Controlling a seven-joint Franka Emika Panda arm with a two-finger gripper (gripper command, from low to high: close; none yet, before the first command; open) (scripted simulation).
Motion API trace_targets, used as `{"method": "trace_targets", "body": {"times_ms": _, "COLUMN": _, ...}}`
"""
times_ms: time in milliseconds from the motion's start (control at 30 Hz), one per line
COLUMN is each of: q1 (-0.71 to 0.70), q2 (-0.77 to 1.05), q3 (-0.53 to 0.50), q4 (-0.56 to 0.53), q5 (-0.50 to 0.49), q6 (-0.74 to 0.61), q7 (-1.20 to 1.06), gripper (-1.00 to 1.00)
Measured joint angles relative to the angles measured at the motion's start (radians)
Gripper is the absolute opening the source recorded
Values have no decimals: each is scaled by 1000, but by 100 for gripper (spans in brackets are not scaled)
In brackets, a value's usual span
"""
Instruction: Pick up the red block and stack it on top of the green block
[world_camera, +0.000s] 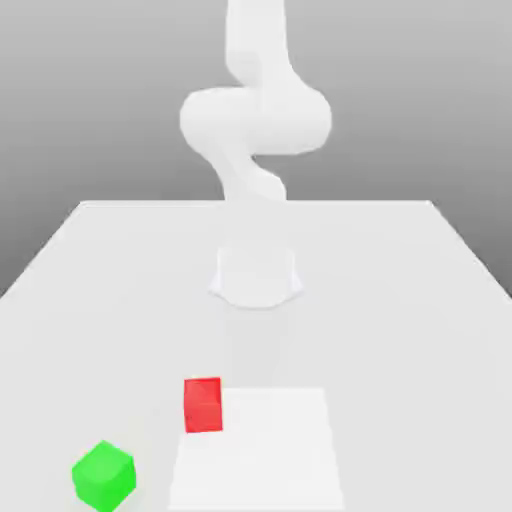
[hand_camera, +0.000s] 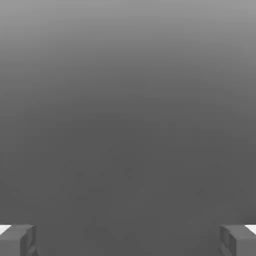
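Claw (hand_camera: 128, 240) spread wide w/ nothing between its fingertips (hand_camera: 17, 240), red block (world_camera: 203, 404) resting on the worktop (world_camera: 420, 300) away from the claw, green block (world_camera: 103, 474) near it, apart, not touching.

Even, diffuse lighting; no cast shadows or glare are seen on the white table (world_camera: 90, 260). The white arm (world_camera: 255, 120) is washed out against it. A smooth grey gradient is rendered in the hand view.
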Motion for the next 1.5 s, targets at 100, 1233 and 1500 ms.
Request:
{"method": "trace_targets", "body": {"times_ms": 100, "q1": 23, "q2": 109, "q3": -56, "q4": -75, "q5": 28, "q6": 69, "q7": -62, "gripper": 0}}
{"method": "trace_targets", "body": {"times_ms": 1233, "q1": -71, "q2": 964, "q3": -49, "q4": -433, "q5": 165, "q6": 673, "q7": -397, "gripper": -100}}
{"method": "trace_targets", "body": {"times_ms": 1500, "q1": -24, "q2": 812, "q3": -130, "q4": -450, "q5": 32, "q6": 548, "q7": -304, "gripper": -100}}
